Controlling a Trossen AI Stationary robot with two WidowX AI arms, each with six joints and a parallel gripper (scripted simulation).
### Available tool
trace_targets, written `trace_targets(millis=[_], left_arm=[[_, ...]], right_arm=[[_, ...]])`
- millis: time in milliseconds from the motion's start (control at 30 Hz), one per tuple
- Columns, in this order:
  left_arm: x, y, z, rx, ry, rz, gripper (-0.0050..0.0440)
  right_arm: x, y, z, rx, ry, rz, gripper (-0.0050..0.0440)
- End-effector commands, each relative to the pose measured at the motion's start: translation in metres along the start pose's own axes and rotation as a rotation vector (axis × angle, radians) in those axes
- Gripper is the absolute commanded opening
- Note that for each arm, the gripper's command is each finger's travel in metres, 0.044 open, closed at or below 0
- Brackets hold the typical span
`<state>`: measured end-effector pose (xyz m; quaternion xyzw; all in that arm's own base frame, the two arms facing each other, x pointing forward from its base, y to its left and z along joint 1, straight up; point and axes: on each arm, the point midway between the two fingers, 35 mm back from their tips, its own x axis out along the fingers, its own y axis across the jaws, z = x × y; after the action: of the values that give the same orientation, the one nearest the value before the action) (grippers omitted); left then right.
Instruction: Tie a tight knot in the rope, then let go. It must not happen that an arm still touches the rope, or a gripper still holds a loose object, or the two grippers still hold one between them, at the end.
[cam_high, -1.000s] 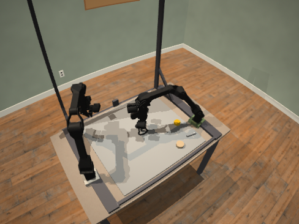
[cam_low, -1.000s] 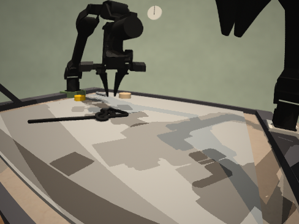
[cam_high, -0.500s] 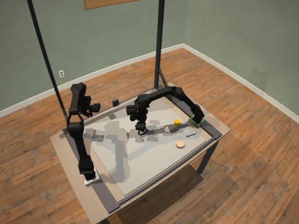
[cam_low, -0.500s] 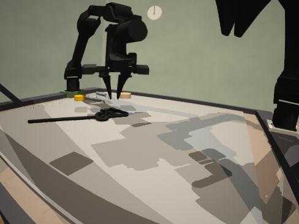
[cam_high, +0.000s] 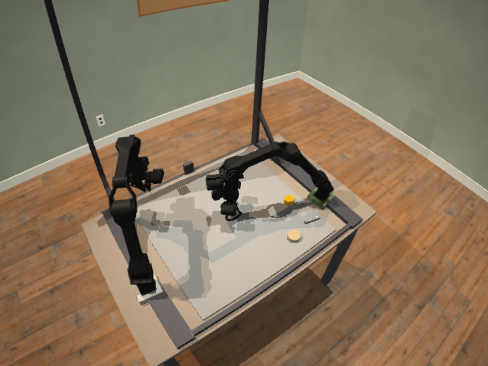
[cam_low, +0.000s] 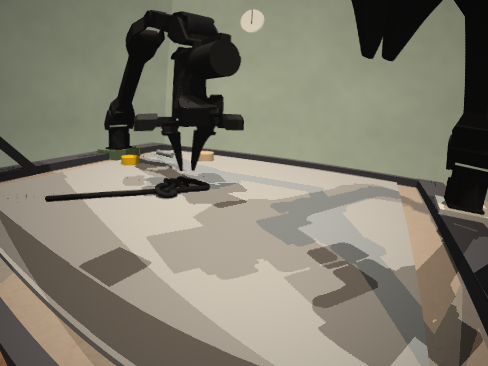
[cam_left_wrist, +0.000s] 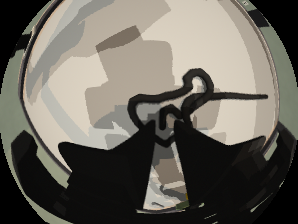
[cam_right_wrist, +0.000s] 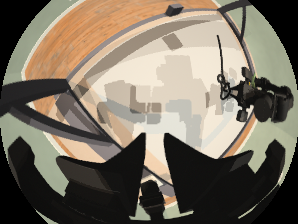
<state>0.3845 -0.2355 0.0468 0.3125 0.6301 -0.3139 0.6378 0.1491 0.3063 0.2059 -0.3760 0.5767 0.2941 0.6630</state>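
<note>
Plain grey-green walls (cam_high: 210, 55) (cam_low: 320, 85) met in a corner, with a pale baseboard (cam_high: 200, 107) running along their foot. Orange-brown wooden planks covered the floor (cam_high: 420, 240) (cam_right_wrist: 55, 55). A white outlet (cam_high: 100, 120) was set low in one wall, and part of an orange-brown panel (cam_high: 182, 5) showed higher up. A round, pale disc with a thin dark line (cam_low: 252, 21) showed against the wall. Light cast overlapping shadows across the pale table (cam_high: 250, 270) (cam_low: 200, 310) (cam_left_wrist: 225, 55) (cam_right_wrist: 145, 65), and a dark shadow lay on the floor beneath it.

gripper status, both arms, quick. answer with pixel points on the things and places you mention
Left gripper (cam_low: 188, 169) (cam_left_wrist: 165, 126): slightly open, nothing between the fingers, just above the looped black rope (cam_low: 100, 194) (cam_left_wrist: 240, 96) (cam_right_wrist: 221, 55).
Right gripper (cam_low: 380, 59) (cam_right_wrist: 155, 134): slightly open, empty, well away from the rope.
</note>
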Motion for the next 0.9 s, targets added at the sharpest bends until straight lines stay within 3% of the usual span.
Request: trace_targets(millis=[0, 867], left_arm=[[-0.004, 0.001, 0.001, 0.002, -0.017, 0.008, 0.0085], [0.017, 0.001, 0.001, 0.002, -0.017, 0.008, 0.0085]], right_arm=[[-0.008, -0.002, -0.001, 0.007, -0.024, 0.004, 0.0085], [-0.008, -0.002, -0.001, 0.007, -0.024, 0.004, 0.0085]])
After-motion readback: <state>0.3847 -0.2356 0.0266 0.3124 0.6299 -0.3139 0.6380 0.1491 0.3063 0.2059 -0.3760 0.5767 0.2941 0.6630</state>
